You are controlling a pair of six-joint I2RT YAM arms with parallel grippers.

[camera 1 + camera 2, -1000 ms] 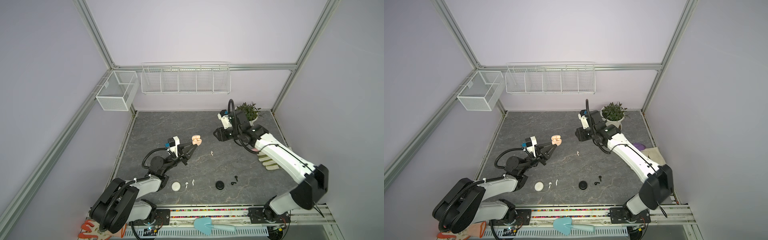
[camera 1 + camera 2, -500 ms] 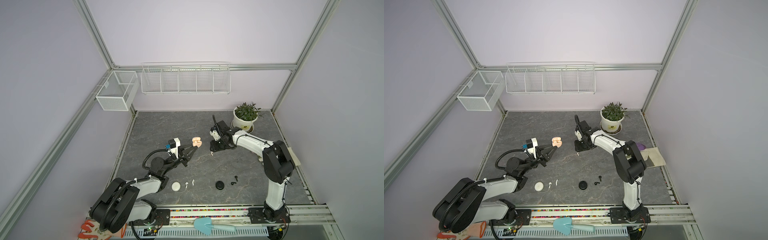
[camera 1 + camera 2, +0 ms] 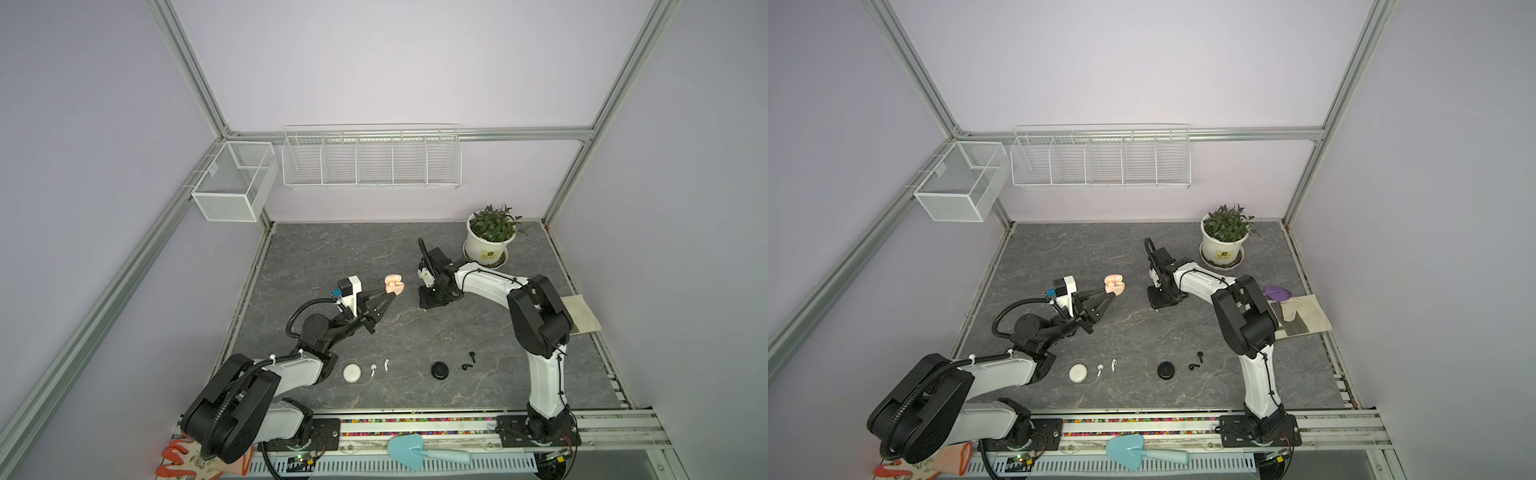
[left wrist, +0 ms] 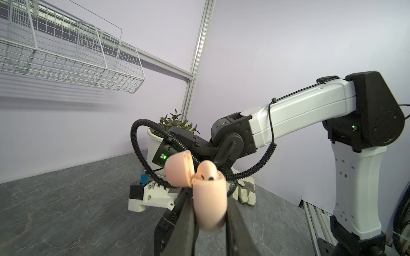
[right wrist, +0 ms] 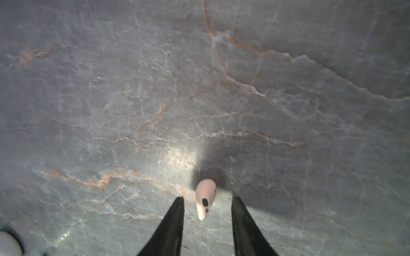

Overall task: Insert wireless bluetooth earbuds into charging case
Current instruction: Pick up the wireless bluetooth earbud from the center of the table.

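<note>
left gripper (image 3: 390, 295): clamped on the open pink case (image 4: 209, 199), held aloft, lid flipped up | right gripper (image 5: 207, 197): jaws apart, tips down at the table (image 5: 133, 88) | pinkish earbud (image 5: 206, 190): lying between the right fingertips, touching neither

The grey marbled stone worktop (image 3: 332, 253) lies bare across its rear left and in the middle band between the arms and the front row. That row crowds the front edge: a white round case (image 3: 352, 372), two white stemmed earbuds (image 3: 372, 370), a black round case (image 3: 440, 370) and two black earbuds (image 3: 467, 366). A green plant in a white pot (image 3: 484, 249) stands rear right, near the lowered right end effector (image 3: 429, 302). There is only a narrow gap between that and the peach open-lidded case (image 3: 394, 284) raised in the left end effector (image 3: 390, 294).
</note>
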